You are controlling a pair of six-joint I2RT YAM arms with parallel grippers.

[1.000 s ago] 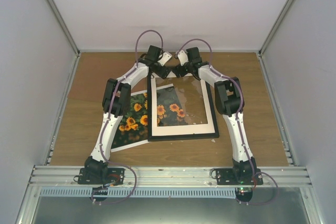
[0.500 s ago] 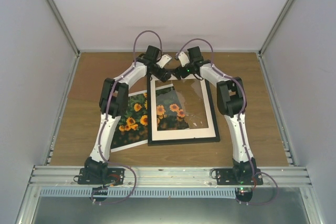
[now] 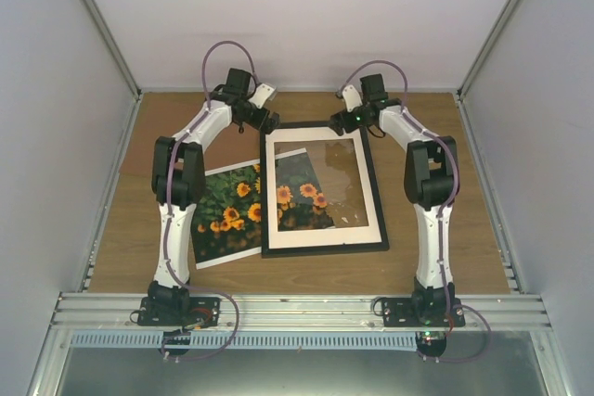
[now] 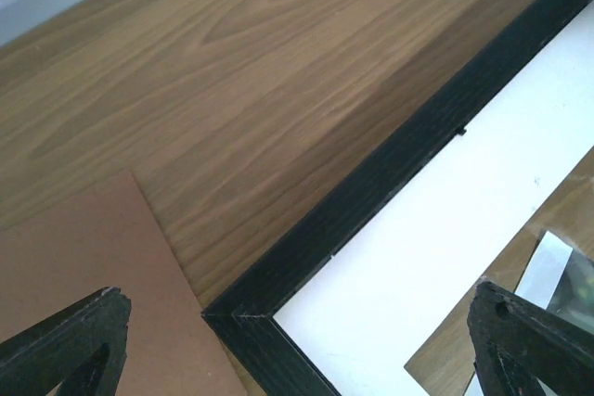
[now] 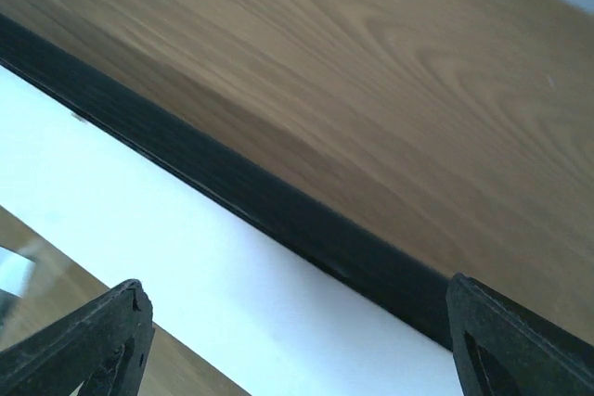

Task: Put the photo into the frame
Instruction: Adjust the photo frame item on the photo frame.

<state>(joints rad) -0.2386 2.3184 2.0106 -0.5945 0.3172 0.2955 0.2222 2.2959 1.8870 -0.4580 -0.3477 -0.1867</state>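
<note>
- Top external view: the frame (image 3: 325, 248) lies flat near the middle of the table (image 3: 418, 266), with its long sides running from the near edge toward the far edge.
- The photo (image 3: 227, 215) lies face up and tilted to the left of the frame. Its right part is tucked beneath the frame, so sunflowers show through the window. It sits under the frame and is not mounted in it.
- The left gripper (image 3: 267, 121) hovers at the frame's far-left corner with its jaws spread wide and nothing in them. In the left wrist view that corner sits between the fingers (image 4: 74, 340), and neither finger touches it.
- The right gripper (image 3: 345, 122) hovers by the far-right corner, its jaws also apart and empty. The right wrist view shows the far rail crossing between its tips.
- Having one gripper at each far corner probably suits a wide, thin frame, since a hold on both sides would keep it level and stop it swinging.
- The frame holds a white mat (image 3: 320, 236). A sheen in the window suggests a clear pane as well, though that is uncertain.
- A brown board (image 4: 83, 257) lies toward the table's left edge and reaches up to the frame's far-left corner.
- The photo is not yet in the frame, so most of the task seems to remain.
</note>
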